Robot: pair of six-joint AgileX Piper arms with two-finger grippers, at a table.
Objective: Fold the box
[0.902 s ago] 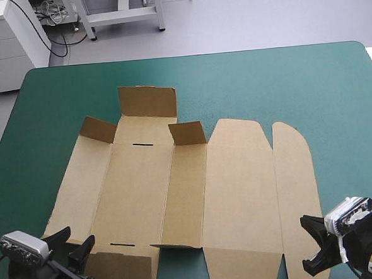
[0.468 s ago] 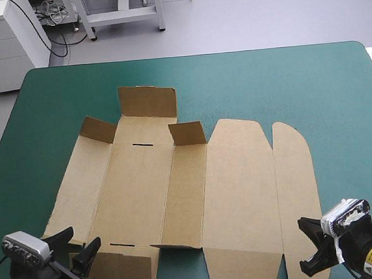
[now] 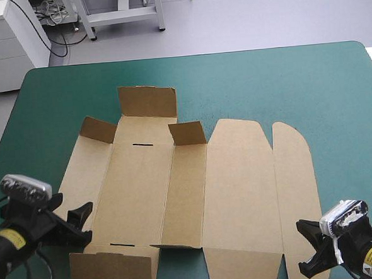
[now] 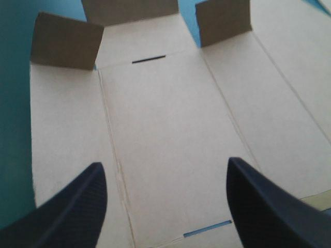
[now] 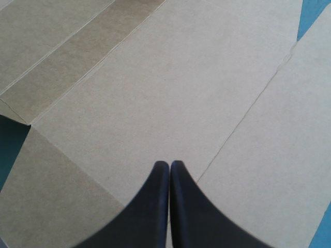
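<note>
My left claw (image 4: 165, 173) stands wide apart and holds nothing, its two black fingers (image 4: 77, 206) well above the near left end of the box (image 3: 239, 187), one to each side of the box's long middle panel. Ahead of it, near the box's near end, a short slot (image 4: 207, 229) in the board shows the teal-green cover through it. A second dark slot (image 4: 149, 59) lies at the box's far end. Around that far slot three flaps stand raised: a small one (image 3: 98, 129) at the box's far left corner, a wide one (image 3: 147, 102) behind the slot, and another small one (image 3: 187, 133) just to its right. A fourth flap (image 3: 115, 270) sits at the box's near left corner, just beside my left claw; I cannot tell whether it is raised. My right claw (image 5: 169, 164) is pressed together into one point, nothing between its fingers, above the box's near right corner and close to a crease in the board. The rest of the box lies flat and unfolded on the table (image 3: 296, 76), which shows bare on every side of the box.
</note>
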